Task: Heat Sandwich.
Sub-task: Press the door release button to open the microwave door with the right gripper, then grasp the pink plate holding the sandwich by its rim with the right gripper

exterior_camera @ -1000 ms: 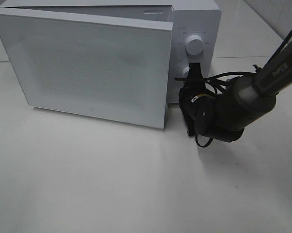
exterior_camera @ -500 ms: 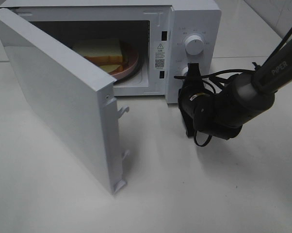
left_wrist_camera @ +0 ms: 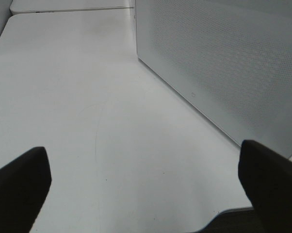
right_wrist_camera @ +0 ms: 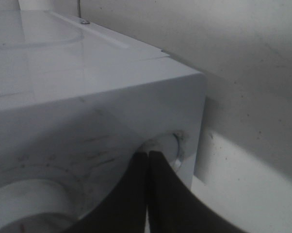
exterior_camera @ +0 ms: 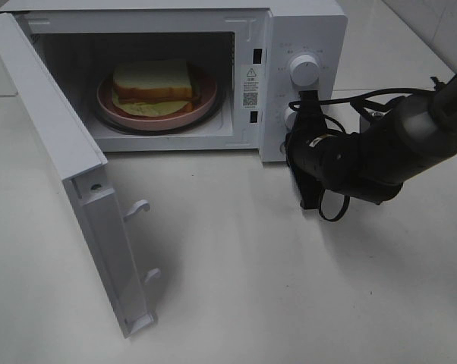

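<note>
Sandwich [exterior_camera: 152,82] lies on a pink plate [exterior_camera: 107,105] inside the microwave [exterior_camera: 308,26], whose door [exterior_camera: 58,144] stands wide open. It looks light and soft. The two thick slices would dent under any squeeze, and with a pale filling between them the upper one could slide off. I would not pinch the bread at all. The plate is the better hold because it is stiff, though probably smooth and a bit slippery. The sandwich covers most of it, so only a narrow strip of rim is free, and the strip nearest the opening looks easiest to reach. Carry it level and slowly.

The right pincer [right_wrist_camera: 147,160] has its tips pressed together, holding nothing, and they rest against the round button [right_wrist_camera: 177,148] low on the control panel, below the knob [exterior_camera: 304,70]. The left pincer [left_wrist_camera: 146,177] is spread wide and empty above the desk [left_wrist_camera: 88,97], facing the door's outer face.
</note>
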Controlling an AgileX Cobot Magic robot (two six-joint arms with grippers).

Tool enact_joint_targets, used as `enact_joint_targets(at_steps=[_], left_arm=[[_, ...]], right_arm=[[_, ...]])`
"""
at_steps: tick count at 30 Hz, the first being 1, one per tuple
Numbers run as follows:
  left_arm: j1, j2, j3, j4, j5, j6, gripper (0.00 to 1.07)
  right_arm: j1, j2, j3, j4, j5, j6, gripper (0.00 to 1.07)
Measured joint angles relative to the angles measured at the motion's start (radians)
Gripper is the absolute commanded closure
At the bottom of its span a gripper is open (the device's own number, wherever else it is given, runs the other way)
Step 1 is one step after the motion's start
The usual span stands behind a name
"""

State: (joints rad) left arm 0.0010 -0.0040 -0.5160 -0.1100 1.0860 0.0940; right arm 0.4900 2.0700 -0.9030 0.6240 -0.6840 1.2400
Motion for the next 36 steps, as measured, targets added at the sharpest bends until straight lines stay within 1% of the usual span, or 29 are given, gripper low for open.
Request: enact_joint_targets(at_steps=[9,11,13,15,16,19,20,21,23,24,26,27,29,31,34,36], left_arm=[[0.000,0.000,0.000,0.000,0.000,0.000,0.09],[0.000,0.000,0.000,0.000,0.000,0.000,0.09],[0.000,0.000,0.000,0.000,0.000,0.000,0.09],[0.000,0.000,0.000,0.000,0.000,0.000,0.09],[0.000,0.000,0.000,0.000,0.000,0.000,0.09],[0.000,0.000,0.000,0.000,0.000,0.000,0.09],[0.000,0.000,0.000,0.000,0.000,0.000,0.09],[0.000,0.000,0.000,0.000,0.000,0.000,0.09],[0.000,0.000,0.000,0.000,0.000,0.000,0.09],[0.000,0.000,0.000,0.000,0.000,0.000,0.09],[0.000,0.000,0.000,0.000,0.000,0.000,0.09],[0.000,0.000,0.000,0.000,0.000,0.000,0.09],[0.000,0.000,0.000,0.000,0.000,0.000,0.09],[0.000,0.000,0.000,0.000,0.000,0.000,0.09],[0.000,0.000,0.000,0.000,0.000,0.000,0.09],[0.000,0.000,0.000,0.000,0.000,0.000,0.09]], right_arm=[[0.001,-0.087,0.074,-0.051,0.111,-0.012,1.07],[0.001,-0.134,0.111,-0.076,0.153,-0.055,1.07],[0.001,-0.154,0.119,-0.086,0.167,-0.071,1.07],[0.001,-0.198,0.138,-0.116,0.209,-0.119,1.07],[0.001,-0.237,0.149,-0.156,0.257,-0.163,1.07],[0.001,-0.277,0.153,-0.212,0.315,-0.210,1.07],[0.001,-0.318,0.154,-0.264,0.390,-0.252,1.07],[0.001,-0.338,0.154,-0.290,0.428,-0.278,1.07],[0.001,-0.354,0.155,-0.306,0.460,-0.301,1.06],[0.001,-0.392,0.155,-0.332,0.537,-0.362,1.06],[0.001,-0.425,0.155,-0.341,0.600,-0.432,1.06],[0.001,-0.425,0.155,-0.341,0.600,-0.432,1.06],[0.001,-0.476,0.155,-0.345,0.700,-0.549,1.05],[0.001,-0.488,0.155,-0.346,0.726,-0.578,1.05],[0.001,-0.535,0.155,-0.350,0.851,-0.704,1.04],[0.001,-0.542,0.155,-0.350,0.876,-0.736,1.03]])
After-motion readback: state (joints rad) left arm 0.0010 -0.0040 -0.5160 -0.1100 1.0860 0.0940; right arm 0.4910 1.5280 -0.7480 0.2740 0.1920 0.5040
